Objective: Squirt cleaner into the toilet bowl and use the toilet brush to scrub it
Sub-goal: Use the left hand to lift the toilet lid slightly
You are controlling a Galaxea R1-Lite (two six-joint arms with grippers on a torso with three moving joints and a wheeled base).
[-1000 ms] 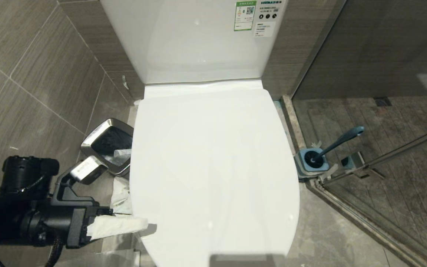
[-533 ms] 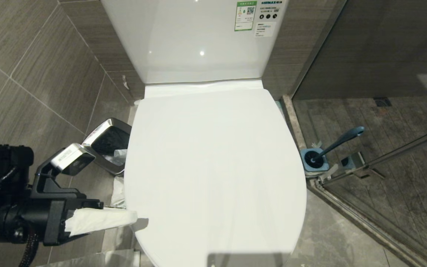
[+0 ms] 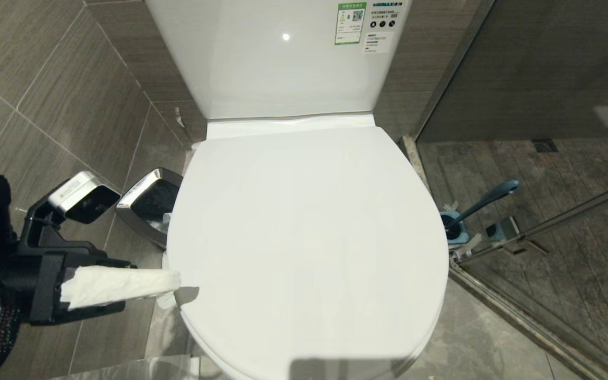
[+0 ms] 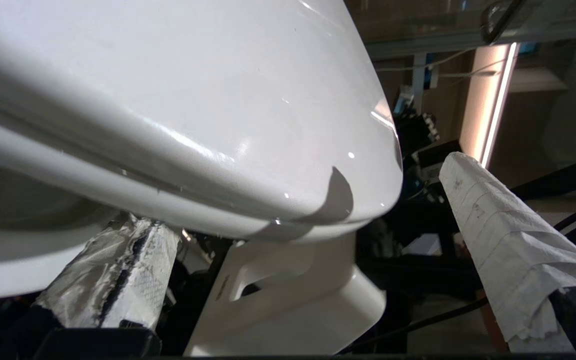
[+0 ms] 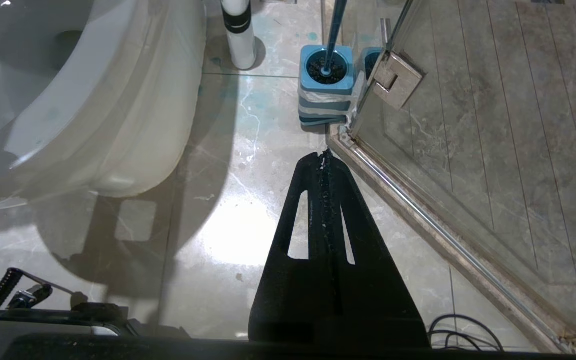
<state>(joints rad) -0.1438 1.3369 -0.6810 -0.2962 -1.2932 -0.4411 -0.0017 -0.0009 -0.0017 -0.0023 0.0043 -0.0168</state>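
Left gripper spread wide, paper-wrapped fingers straddling toilet lid front-left edge, lifting it. Risk: glossy lid slipping off, slamming onto toilet bowl. Right gripper clenched, empty.

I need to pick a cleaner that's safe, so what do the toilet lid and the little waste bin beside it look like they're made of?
Toilet lid: glossy white, likely hard plastic, though possibly ceramic; its thin lifted edge and sharp highlights show in the left wrist view. Waste bin: polished metal rim, probably stainless steel, mirror-like reflections, dark inside.
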